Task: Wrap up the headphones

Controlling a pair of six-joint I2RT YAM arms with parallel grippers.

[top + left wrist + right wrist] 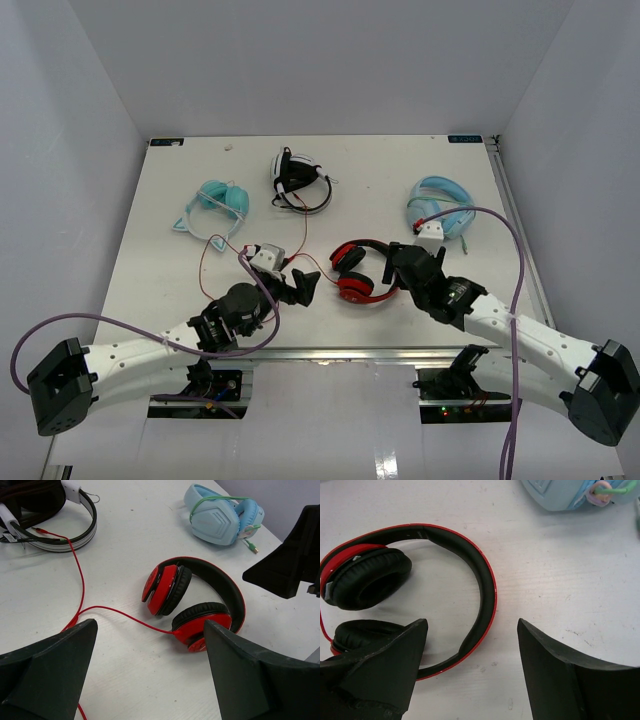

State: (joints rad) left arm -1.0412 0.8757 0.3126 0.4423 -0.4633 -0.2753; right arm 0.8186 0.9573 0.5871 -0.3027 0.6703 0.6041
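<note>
– Red over-ear headphones with black ear pads [362,271] [167,587] [486,595]: where are they?
– Flat on the white worktop [380,165], near its front edge, between the two arms.
– And the left tool [305,287] [150,625]?
– Spread wide and holding nothing, just left of the ear cups. The thin red cable [115,611] runs from the nearer cup across the worktop in front of it, towards the black-and-white headphones [298,180] [60,535].
– The right tool [402,265] [471,622]?
– Also spread. Its wrist view shows the headband's curve between its fingers; whether they touch it, I cannot tell.
– Anything else?
– Light-blue headphones [440,205] [220,515] at the far right, and a teal pair [222,200] at the far left.
</note>
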